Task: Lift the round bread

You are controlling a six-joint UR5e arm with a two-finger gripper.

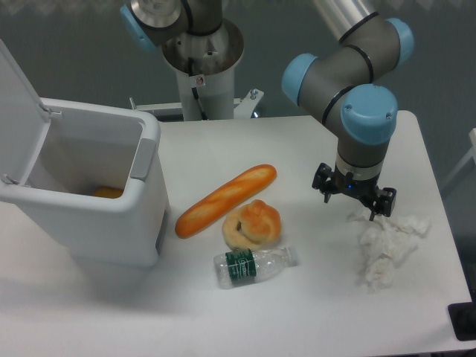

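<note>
One bun lies left of the gripper, on one ring bread; jaws apart (holding nothing); one baguette, one bottle, one tissue under the jaws.

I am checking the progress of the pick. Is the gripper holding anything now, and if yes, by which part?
Nothing is held. The gripper hangs open above the table, beside the crumpled tissue, apart from the round bread.

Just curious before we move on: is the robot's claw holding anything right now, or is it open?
Gripper: jaws open, holding nothing, hanging above the table beside the crumpled tissue, apart from the round bread.
</note>
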